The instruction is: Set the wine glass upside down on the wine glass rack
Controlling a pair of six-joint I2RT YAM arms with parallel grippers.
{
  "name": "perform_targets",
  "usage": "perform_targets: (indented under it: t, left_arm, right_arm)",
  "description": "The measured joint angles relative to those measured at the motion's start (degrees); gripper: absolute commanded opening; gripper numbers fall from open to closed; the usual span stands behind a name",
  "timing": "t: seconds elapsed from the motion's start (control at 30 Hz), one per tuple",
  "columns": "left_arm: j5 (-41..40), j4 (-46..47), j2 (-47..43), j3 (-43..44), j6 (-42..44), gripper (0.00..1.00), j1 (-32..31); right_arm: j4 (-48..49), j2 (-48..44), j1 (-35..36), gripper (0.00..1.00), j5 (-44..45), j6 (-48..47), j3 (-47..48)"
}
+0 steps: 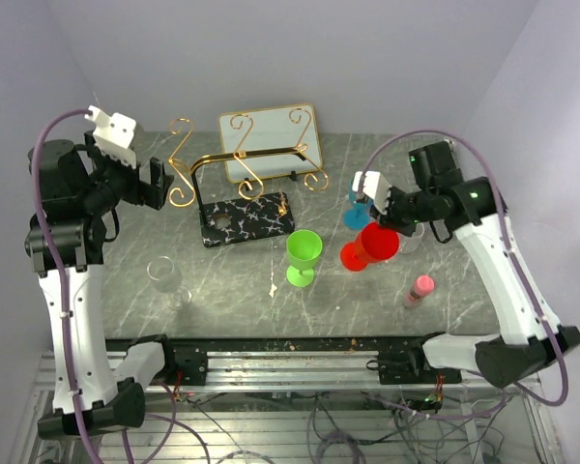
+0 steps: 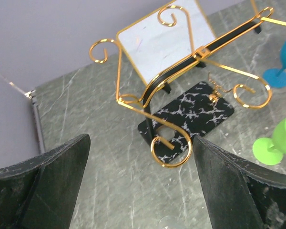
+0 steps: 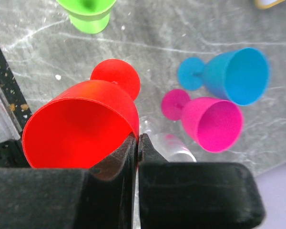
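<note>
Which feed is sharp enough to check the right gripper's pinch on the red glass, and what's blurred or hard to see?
Right wrist: red glass rim sharp, evenly lit, pinched by the right gripper; its fingers dark and soft. Left wrist: rack crisp, left gripper fingers blurred. Top external: flat light, soft shadows; clear glass nearly vanishes against the table.
</note>
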Motion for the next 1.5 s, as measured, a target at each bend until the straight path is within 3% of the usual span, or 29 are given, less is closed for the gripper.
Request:
perform_targets:
  t: [0.5,0.77,1.03,1.5]
  left_arm:
    - [7.56,5.70,10.03,7.78,-10.80,0.92,-1.75]
    - [8.57,7.72,12.59,8.48,-14.03,0.92,-6.23]
    - [9.73,11.96,16.28,8.48,-17.49,0.92,-14.69]
    - [10.12,21.11,26.56,13.88,-25.77,0.85,-25.73]
  right_arm:
    - [2.19,-5.38,0.00,0.00,-3.61,4.74,21.42]
    - [12.46,-1.05,0.00,0.00,-8.94,11.56,28.33]
    - [21.75,9.49,0.00,0.00,-11.98,20.04,34.60]
    - [31.78,17.53,0.13,0.00,-16.15,34.23,39.28]
